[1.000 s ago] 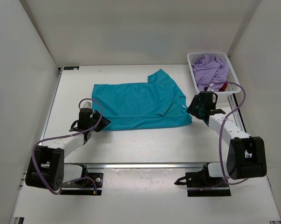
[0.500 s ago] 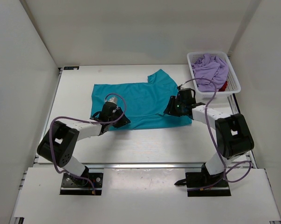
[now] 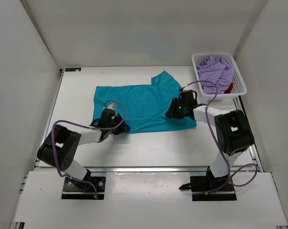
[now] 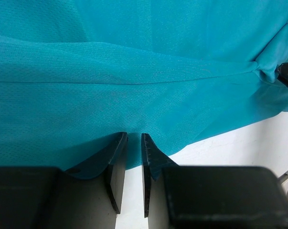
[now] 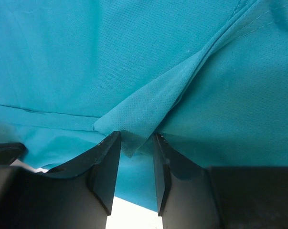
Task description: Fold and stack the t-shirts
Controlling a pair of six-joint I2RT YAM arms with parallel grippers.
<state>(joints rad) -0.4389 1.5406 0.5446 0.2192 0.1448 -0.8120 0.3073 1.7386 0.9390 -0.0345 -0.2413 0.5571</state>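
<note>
The teal t-shirt [image 3: 144,100] lies spread flat mid-table, one sleeve pointing to the far side. My left gripper [image 3: 121,126] sits at its near-left hem. In the left wrist view its jaws [image 4: 134,136] stand a narrow gap apart, with the teal hem [image 4: 134,95] at their tips. My right gripper [image 3: 174,110] rests on the shirt's near-right part. Its jaws [image 5: 136,136] are wider apart, with a loose folded flap of teal cloth [image 5: 144,114] lying between the tips. The lavender t-shirt [image 3: 215,69] is heaped in the basket, and a bit of the red t-shirt [image 3: 228,88] shows beside it.
The white mesh basket [image 3: 200,57] stands at the far right of the table. White walls enclose the left, back and right. Bare white table [image 3: 148,148] lies between the shirt and the arm bases.
Both arms moved inward along the teal shirt's near edge. The right jaws narrowed around a cloth flap. The left gripper shifted slightly lower and to the right.
</note>
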